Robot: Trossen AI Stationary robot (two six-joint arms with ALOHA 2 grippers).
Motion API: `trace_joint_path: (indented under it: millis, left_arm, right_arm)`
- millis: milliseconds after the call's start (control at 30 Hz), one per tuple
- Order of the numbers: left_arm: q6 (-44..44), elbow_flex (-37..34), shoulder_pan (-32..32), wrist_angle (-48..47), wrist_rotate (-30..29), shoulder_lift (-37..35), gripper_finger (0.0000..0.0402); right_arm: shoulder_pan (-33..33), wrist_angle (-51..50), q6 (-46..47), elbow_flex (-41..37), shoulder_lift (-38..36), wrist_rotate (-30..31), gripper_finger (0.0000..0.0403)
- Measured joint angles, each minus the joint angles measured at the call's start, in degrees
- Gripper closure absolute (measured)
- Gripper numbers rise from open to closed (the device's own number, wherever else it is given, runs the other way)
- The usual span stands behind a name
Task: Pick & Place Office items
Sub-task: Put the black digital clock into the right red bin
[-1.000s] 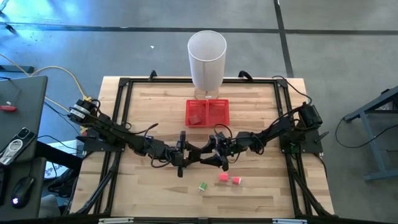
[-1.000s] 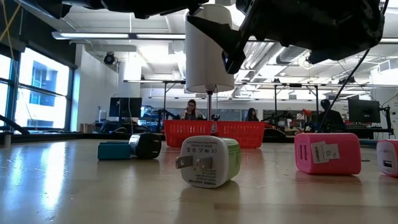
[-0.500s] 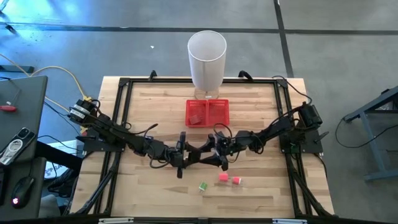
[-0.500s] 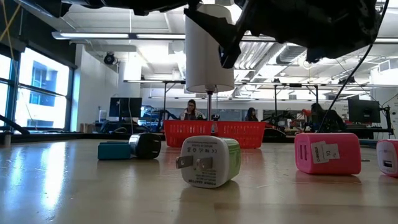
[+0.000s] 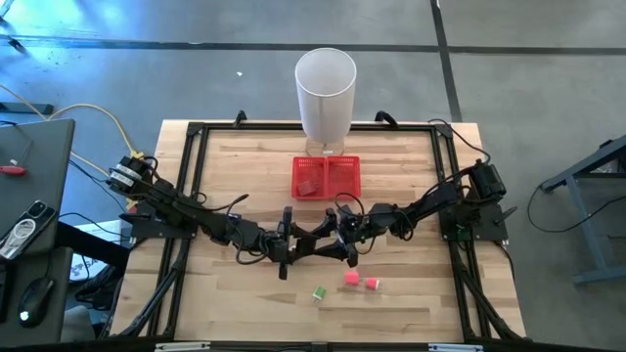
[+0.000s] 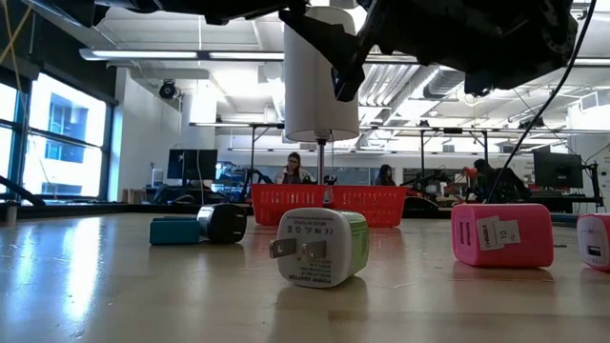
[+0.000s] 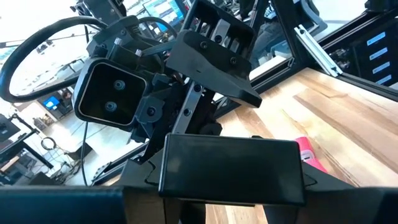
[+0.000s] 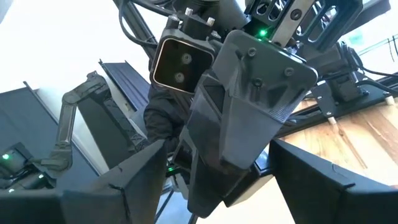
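My two grippers meet above the middle of the table. My left gripper (image 5: 296, 242) points level toward the right and is shut on a dark block-like office item (image 7: 230, 169). My right gripper (image 5: 335, 242) faces it, open, its fingers (image 7: 208, 59) standing around the left gripper's fingers (image 8: 249, 106) and the block. On the table lie a green-white item (image 6: 319, 248), two pink ones (image 6: 502, 234) (image 6: 596, 240), a blue one (image 6: 173, 230) and a black one (image 6: 227, 222). My left gripper pinches the dark block between its two fingers, by its two short ends (image 7: 166, 180). The fingers come level from the table's left. The block is lifted clear of the table. My right gripper: whether a finger touches the block, I cannot tell.
The red mesh tray (image 5: 327, 176) sits behind the grippers with one small piece in its left compartment. The tall white lamp (image 5: 326, 93) stands beyond it at the far edge. The green-white item (image 5: 319, 292) and pink items (image 5: 351, 279) lie toward the near edge.
My right gripper has crept a little toward the left gripper, its outline rising slightly in the low view. My left gripper and the items on the table have kept still.
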Motion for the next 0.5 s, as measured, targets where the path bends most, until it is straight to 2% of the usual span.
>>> trace_joint_path:
  millis: [500]
  left_arm:
    - [1.7,0.0,0.0,0.1,-0.1,0.0,0.0253]
  right_arm:
    - [-0.7,0.1,-0.2,0.0,0.0,-0.7,0.0133]
